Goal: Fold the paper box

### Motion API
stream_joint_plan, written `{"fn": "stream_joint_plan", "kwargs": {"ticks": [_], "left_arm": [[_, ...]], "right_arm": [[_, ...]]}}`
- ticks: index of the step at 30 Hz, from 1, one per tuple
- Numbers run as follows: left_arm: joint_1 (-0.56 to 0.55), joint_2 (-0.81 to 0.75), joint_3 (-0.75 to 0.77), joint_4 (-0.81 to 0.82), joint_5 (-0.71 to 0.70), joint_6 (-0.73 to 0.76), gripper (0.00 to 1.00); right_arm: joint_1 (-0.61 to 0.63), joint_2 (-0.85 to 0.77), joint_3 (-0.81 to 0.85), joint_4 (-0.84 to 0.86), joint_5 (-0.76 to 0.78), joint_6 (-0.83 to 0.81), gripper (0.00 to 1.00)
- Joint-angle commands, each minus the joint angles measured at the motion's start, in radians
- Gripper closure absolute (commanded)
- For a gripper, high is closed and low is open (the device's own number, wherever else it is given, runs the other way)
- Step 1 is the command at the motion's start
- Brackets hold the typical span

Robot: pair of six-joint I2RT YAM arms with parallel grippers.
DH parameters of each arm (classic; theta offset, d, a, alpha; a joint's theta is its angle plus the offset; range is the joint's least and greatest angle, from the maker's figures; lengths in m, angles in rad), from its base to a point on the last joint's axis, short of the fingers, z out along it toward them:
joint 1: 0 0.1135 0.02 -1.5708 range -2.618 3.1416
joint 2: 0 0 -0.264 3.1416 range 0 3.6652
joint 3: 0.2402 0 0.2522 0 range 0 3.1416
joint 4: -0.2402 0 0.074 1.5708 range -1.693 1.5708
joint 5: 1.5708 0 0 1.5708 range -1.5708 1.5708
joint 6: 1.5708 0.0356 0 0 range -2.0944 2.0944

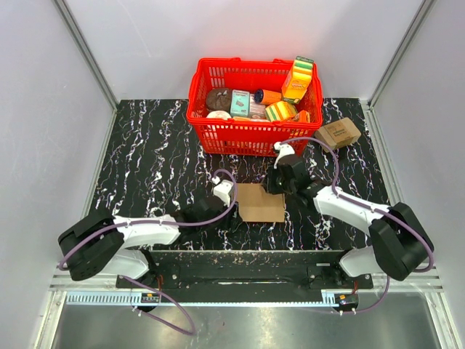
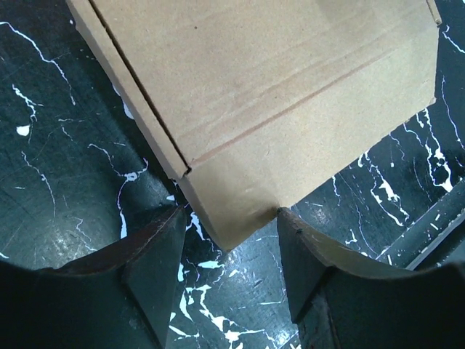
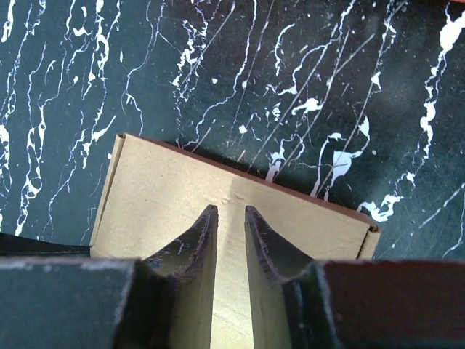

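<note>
Left pincer (image 2: 230,211) apart astride paper box (image 2: 276,94) corner; right pincer (image 3: 231,210) narrowly apart over it.

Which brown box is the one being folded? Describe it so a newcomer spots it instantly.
Start at the red basket at the far side of the black marbled table. Directly in front of it, mid-table, lies the paper box. It is shallow, plain brown cardboard with no print, unlike the smaller, chunkier brown carton with dark print on top, which sits to the right of the basket.
</note>
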State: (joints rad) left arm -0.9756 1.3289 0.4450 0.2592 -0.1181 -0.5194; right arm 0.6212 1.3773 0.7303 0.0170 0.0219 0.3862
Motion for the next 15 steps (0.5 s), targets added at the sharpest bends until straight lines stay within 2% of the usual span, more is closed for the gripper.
{"fn": "stream_joint_plan", "kwargs": {"ticks": [1,15], "left_arm": [[0.003,0.035,0.053,0.023,-0.022,0.016,0.43],[0.003,0.099,0.084,0.012,-0.055,0.007,0.44]], "right_arm": [[0.005,0.022,0.049,0.060,-0.017,-0.032,0.73],[0.005,0.123,0.084,0.038,-0.068,-0.043,0.74]]}}
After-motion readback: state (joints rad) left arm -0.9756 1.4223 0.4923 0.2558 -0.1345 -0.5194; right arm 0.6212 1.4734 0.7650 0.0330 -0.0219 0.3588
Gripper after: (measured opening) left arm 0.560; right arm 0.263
